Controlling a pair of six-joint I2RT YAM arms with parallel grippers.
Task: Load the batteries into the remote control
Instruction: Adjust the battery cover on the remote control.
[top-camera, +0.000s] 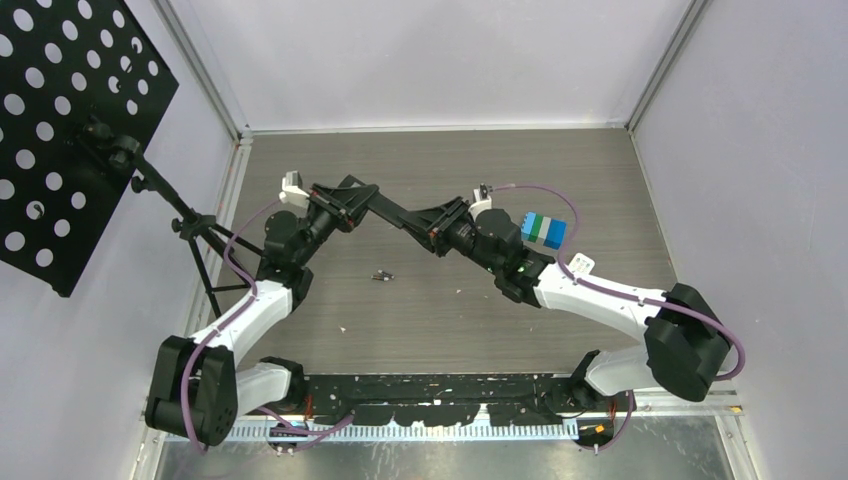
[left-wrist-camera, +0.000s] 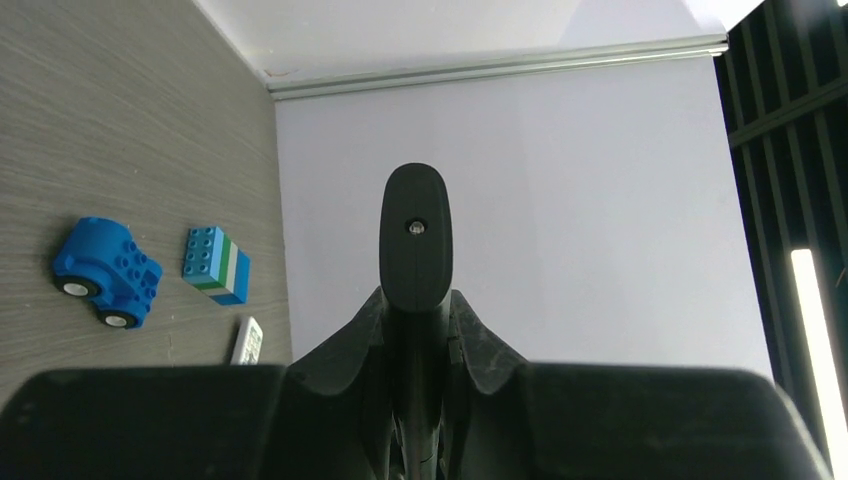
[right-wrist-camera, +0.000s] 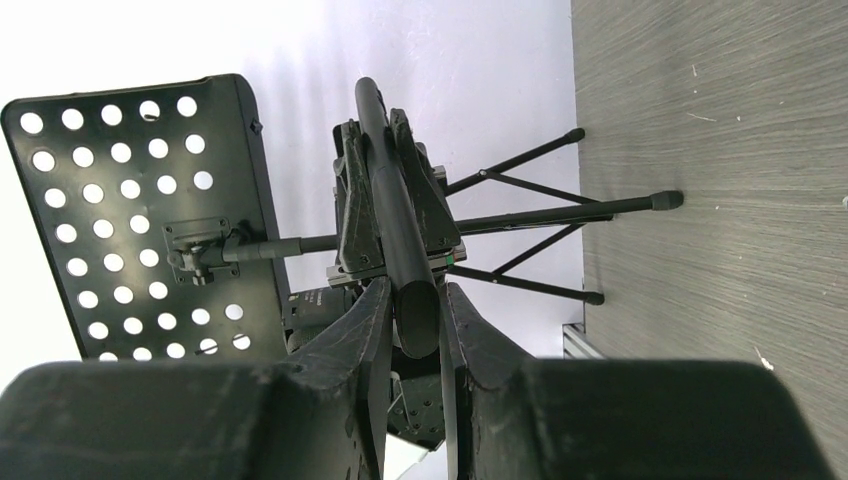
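Note:
A long black remote control (top-camera: 400, 213) hangs in the air over the middle of the table, held between the two arms. My left gripper (top-camera: 352, 200) is shut on its left end; in the left wrist view the remote control (left-wrist-camera: 415, 235) sticks straight out from between the left gripper's (left-wrist-camera: 418, 325) closed fingers. My right gripper (top-camera: 445, 226) has its fingers closed against the other end, and the remote control (right-wrist-camera: 392, 215) runs away from the right gripper (right-wrist-camera: 417, 325) toward the left one. Small dark batteries (top-camera: 381, 275) lie on the table below, apart from both grippers.
A blue-green-white block stack (top-camera: 543, 230) and a small white tag-like piece (top-camera: 581, 264) lie at the right. A blue toy car (left-wrist-camera: 105, 272) sits beside the block stack (left-wrist-camera: 215, 265). A perforated black music stand (top-camera: 60, 130) on tripod legs (right-wrist-camera: 560, 215) stands at the left edge.

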